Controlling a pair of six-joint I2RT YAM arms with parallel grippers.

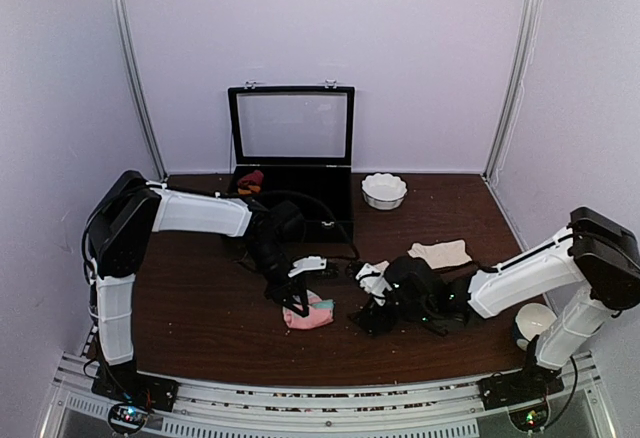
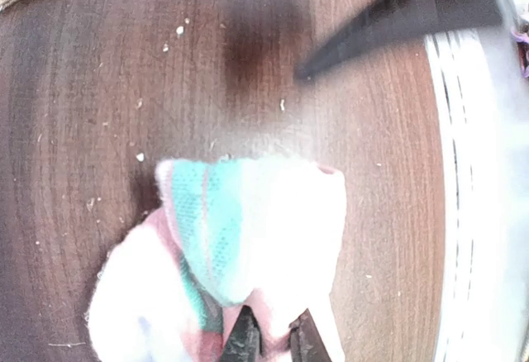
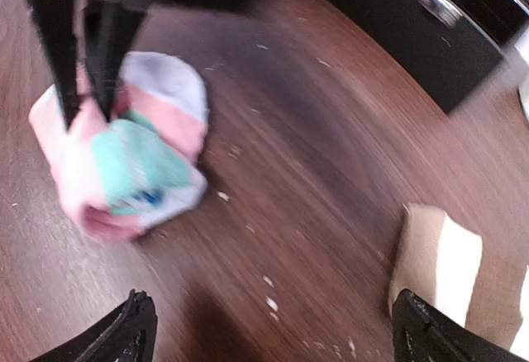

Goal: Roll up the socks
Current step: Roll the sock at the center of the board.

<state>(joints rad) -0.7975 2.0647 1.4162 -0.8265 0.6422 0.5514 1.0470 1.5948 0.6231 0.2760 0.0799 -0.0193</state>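
Left wrist — knitted pink-mint sock (image 2: pixel 240 238), lumpy roll, woodgrain table (image 2: pixel 99 89)

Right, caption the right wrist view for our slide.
Left gripper pinches the rolled pink sock while the open right gripper faces it.

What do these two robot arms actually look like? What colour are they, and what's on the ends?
The left arm and right arm are smooth white tubes joined by bulky black joints. The left gripper and right gripper are black, each with two slim tapered fingers. A thin black cable runs beside the left arm.
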